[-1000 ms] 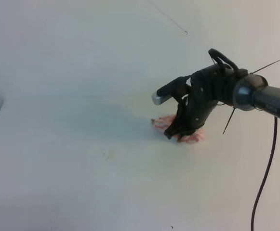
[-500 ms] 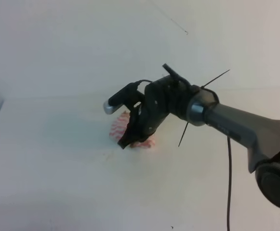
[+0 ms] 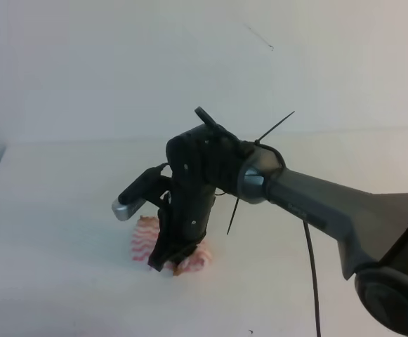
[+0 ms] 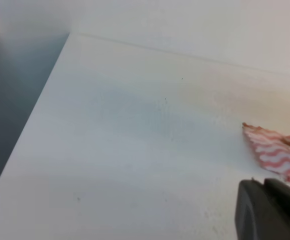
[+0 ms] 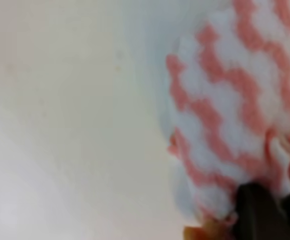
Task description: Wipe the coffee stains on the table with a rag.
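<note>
My right gripper [image 3: 163, 261] reaches across to the left half of the white table [image 3: 63, 210]. It points down and is shut on the pink-and-white zigzag rag [image 3: 146, 243], pressing it flat on the tabletop. The right half of the right wrist view is filled by the rag [image 5: 234, 100], with a dark fingertip [image 5: 257, 212] at the bottom and an amber-brown spot [image 5: 204, 233] on the cloth's edge. The left wrist view catches the rag [image 4: 277, 152] at its right edge, and only a faint tan haze [image 4: 234, 97] shows on the table beyond it. No distinct coffee stains show. My left gripper shows only in the left wrist view.
The table's left edge [image 4: 40, 110] drops off to a dark floor. A dark block [image 4: 267, 210], part of my left gripper, sits in the bottom right corner of the left wrist view. A black cable [image 3: 312, 274] hangs under the right arm.
The right gripper has dragged the rag across the table from right of centre to the left and nearer the front edge, with the arm stretching further over.
</note>
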